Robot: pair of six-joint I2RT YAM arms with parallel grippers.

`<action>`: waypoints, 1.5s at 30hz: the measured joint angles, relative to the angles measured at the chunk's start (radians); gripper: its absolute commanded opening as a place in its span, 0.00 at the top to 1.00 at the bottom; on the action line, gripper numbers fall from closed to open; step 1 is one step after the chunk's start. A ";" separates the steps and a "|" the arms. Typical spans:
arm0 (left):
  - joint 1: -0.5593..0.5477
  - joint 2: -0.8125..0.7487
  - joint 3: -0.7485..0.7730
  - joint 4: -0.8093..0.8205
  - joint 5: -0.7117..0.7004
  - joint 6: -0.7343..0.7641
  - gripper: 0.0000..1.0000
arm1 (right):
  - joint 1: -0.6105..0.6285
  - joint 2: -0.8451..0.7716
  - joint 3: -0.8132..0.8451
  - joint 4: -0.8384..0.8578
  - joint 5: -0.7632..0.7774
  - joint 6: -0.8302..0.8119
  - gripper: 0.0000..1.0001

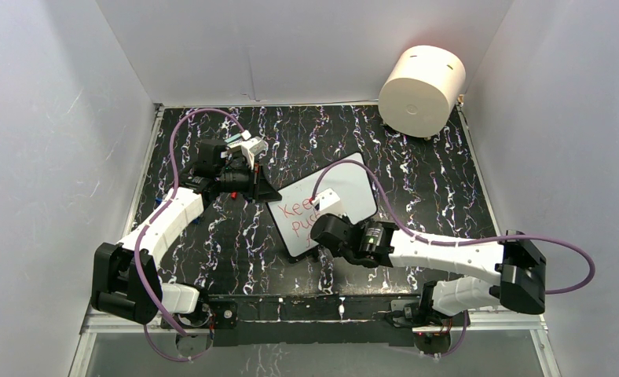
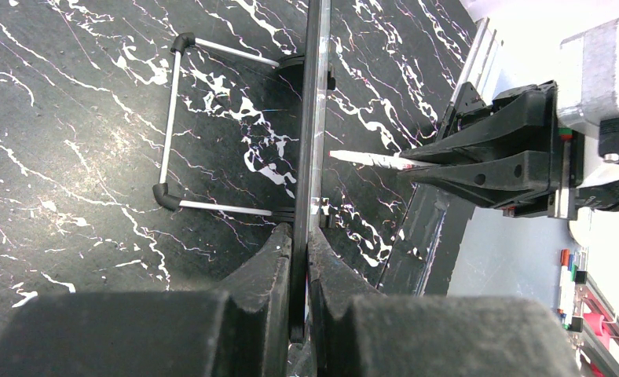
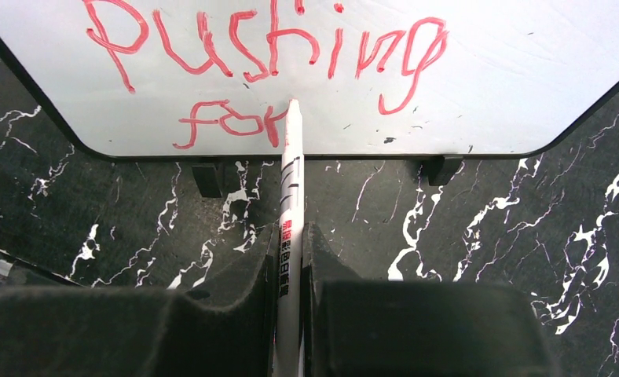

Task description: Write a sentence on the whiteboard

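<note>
Noted nearest: right fingers [image 3: 263, 251] clamped on a slim white marker pen [image 3: 292, 173], tip touching the flat white, black-rimmed whiteboard [image 3: 487, 94] at "for", the lowest line of the red handwritten sentence [image 3: 267, 47]. Recorded left fingers [image 2: 279, 251] pinched on that board's edge, mid black white-veined worktop [image 1: 432, 181]. Logged farthest: cream cylinder [image 1: 421, 90], far right corner.
</note>
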 measured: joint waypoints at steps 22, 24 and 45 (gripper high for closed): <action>0.000 0.001 0.000 0.000 0.000 0.000 1.00 | -0.033 0.017 -0.005 0.002 -0.023 -0.019 1.00; 0.000 0.001 0.000 0.000 0.000 0.000 1.00 | -0.033 0.019 -0.005 0.001 -0.028 -0.023 1.00; 0.000 0.001 0.000 0.000 0.000 0.000 1.00 | -0.034 0.046 -0.006 -0.032 -0.068 -0.022 1.00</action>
